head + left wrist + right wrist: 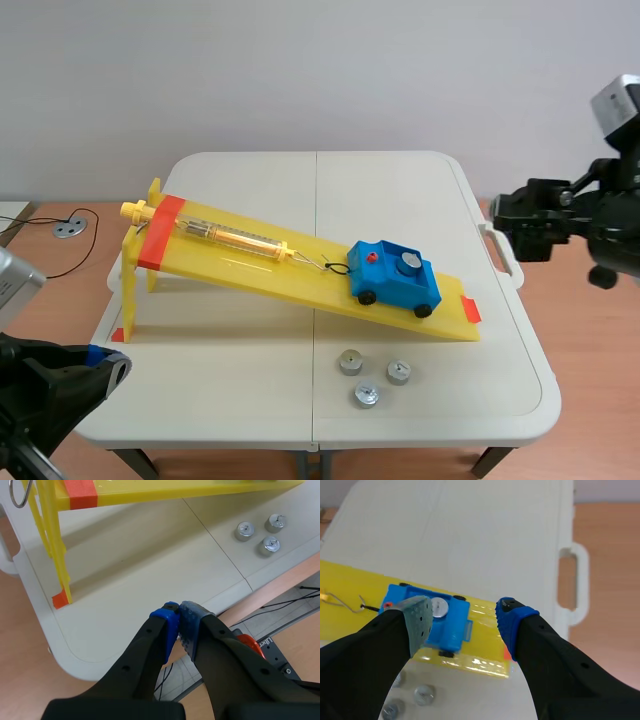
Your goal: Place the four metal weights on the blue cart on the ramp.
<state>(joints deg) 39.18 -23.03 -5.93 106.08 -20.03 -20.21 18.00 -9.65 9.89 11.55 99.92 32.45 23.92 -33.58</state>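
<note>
A blue cart [393, 278] sits low on the yellow ramp [250, 265], hooked by a wire to a spring tube. One metal weight [409, 263] lies in the cart's tray. Three more weights [350, 361] [399, 372] [365, 395] stand on the table in front of the ramp's low end. My right gripper [465, 615] hangs part open well to the right of the cart [445, 627] and its weight [439, 607], off the table's right side in the scene view [505, 225]. My left gripper [179, 612] is shut on nothing over the table's near left corner, far from the weights [245, 530].
The ramp's raised end rests on a yellow stand [133, 270] at the table's left. A clear spring tube [230, 238] lies along the ramp. The white table [250, 400] has a handle [500, 255] on its right edge. A cable and a base lie on the floor.
</note>
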